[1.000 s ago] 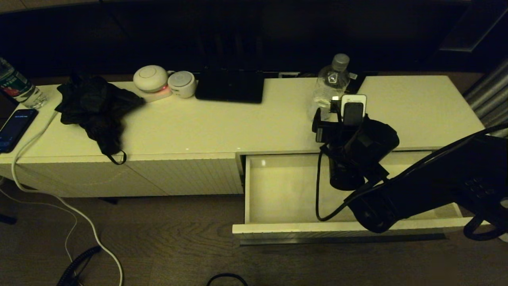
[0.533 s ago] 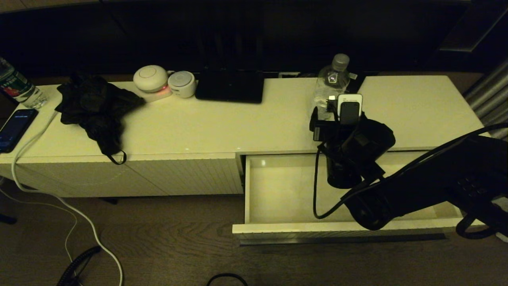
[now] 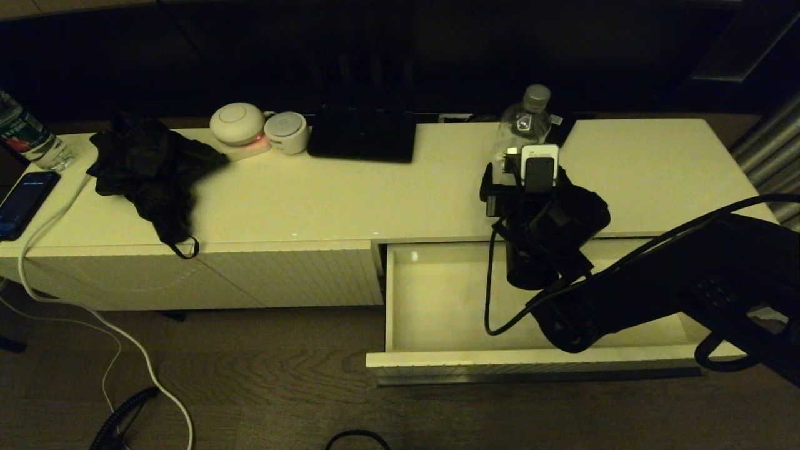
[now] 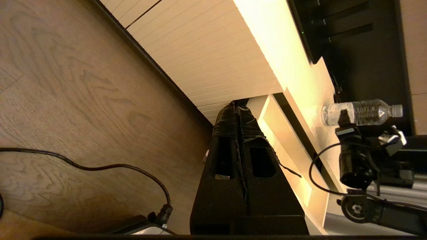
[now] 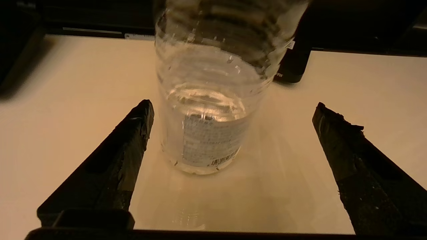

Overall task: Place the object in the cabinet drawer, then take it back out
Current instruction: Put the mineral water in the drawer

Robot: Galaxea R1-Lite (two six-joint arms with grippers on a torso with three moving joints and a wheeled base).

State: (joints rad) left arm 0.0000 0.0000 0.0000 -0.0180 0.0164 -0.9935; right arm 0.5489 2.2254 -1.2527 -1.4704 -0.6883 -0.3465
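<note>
The clear water bottle (image 3: 522, 127) with its grey-white cap stands upright on the white cabinet top, behind the open drawer (image 3: 437, 300). The drawer is pulled out and its white inside is bare. My right gripper (image 5: 233, 107) is open and reaches over the drawer towards the bottle (image 5: 206, 110), which stands just beyond the fingertips, nearer the one finger (image 5: 133, 140) than the other. In the head view the wrist camera partly hides the right fingers. My left gripper (image 4: 238, 105) is shut on nothing and points towards the cabinet from outside the head view; the bottle (image 4: 360, 112) shows far off.
On the cabinet top lie a black cloth (image 3: 150, 169), two round white devices (image 3: 237, 123), a black flat box (image 3: 362, 134) and a dark item (image 3: 565, 128) behind the bottle. At far left are a red-green labelled bottle (image 3: 25, 134), a phone (image 3: 25, 200) and a white cable (image 3: 94, 312).
My right arm has moved left and slightly forward over the drawer, bringing the open gripper closer to the bottle. The bottle and drawer have not moved.
</note>
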